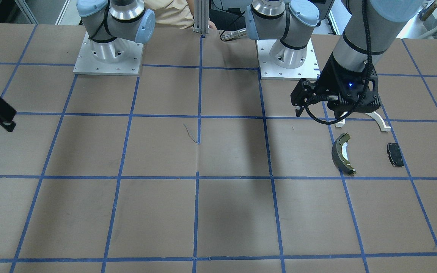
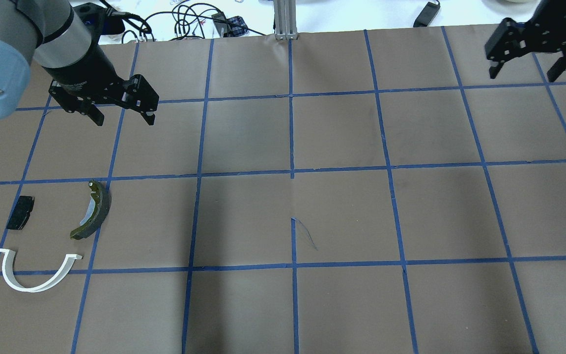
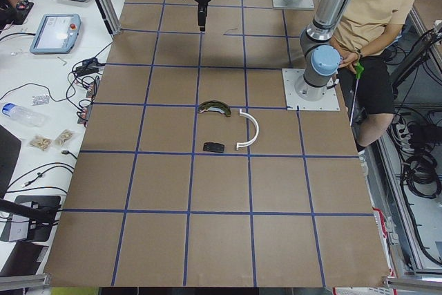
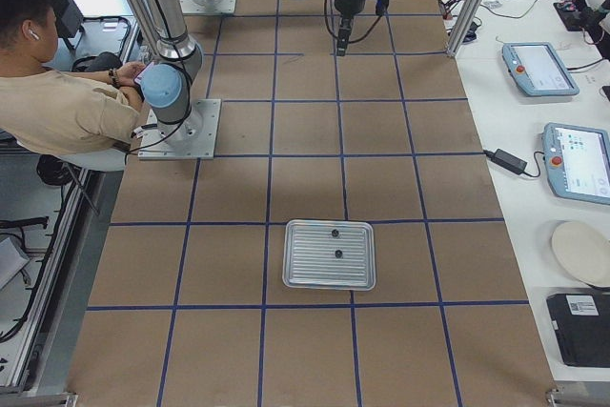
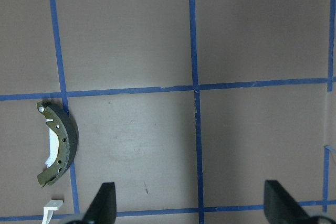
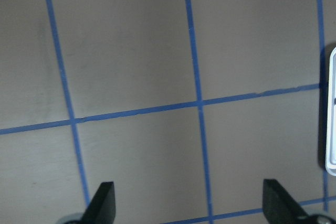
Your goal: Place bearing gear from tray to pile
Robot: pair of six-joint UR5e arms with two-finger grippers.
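Currently: pick not yet begun. Both arms hover above the bench [image 2: 342, 216], nothing held.

Left jaws: apart, empty, hanging over bare bench on the tray side of the pile. Right jaws: apart, empty, above bare bench near the tray [image 4: 305, 264], not over it; the right wrist view shows only the tray's rim at its edge.

Task part: two small dark round pieces, one [image 4: 335, 233] and the other [image 4: 337, 254], sit on the tray, apart from each other, at the robot's right end of the bench. Too small to tell which is the bearing gear, or whether both are.

Pile, at the robot's left end, well apart from the tray:
- brake shoe [image 2: 94, 211]: curved, dark lining, olive metal edge, pale web inside the curve.
- white arch [image 2: 31, 289]: thin, smooth, half-ring with small flat feet.
- black pad [image 2: 20, 219]: small, flat, rectangular, matte.
No two of them touch.

Tray: silver metal, ribbed floor, rounded corners, low rim. Bench cover: matte brown sheet, blue tape grid.

Judgement, next move: the right jaws look better placed; shift over the tray, centre on one dark piece, descend, close. The piece is small and round on a ribbed floor, so it may roll or slip; a squared-up, low grasp seems wise. The carry spans the whole bench, so a hand-over or a long reach is likely needed.
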